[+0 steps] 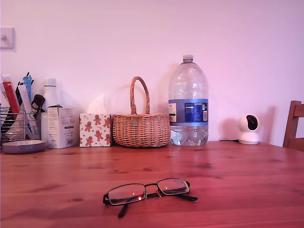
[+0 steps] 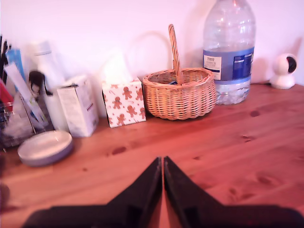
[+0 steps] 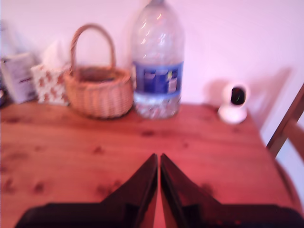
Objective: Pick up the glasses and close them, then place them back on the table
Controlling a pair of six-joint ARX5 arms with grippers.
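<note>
The glasses (image 1: 147, 191) lie on the table (image 1: 228, 175) near its front edge in the exterior view, lenses upright and both slim black temple arms folded in behind them. Neither wrist view shows them. My first gripper (image 2: 162, 161) hangs above bare wood with its black fingers pressed together and nothing between them. My second gripper (image 3: 158, 157) is shut the same way, also holding nothing. Neither arm appears in the exterior view.
Along the wall stand a wicker basket (image 1: 141, 128), a large water bottle (image 1: 188, 102), a gingerbread-print tissue box (image 1: 95, 129), a white carton (image 1: 61, 126), a grey dish (image 1: 23, 146) and a small white camera (image 1: 248, 128). A wooden chair (image 1: 294, 126) stands at the exterior view's right.
</note>
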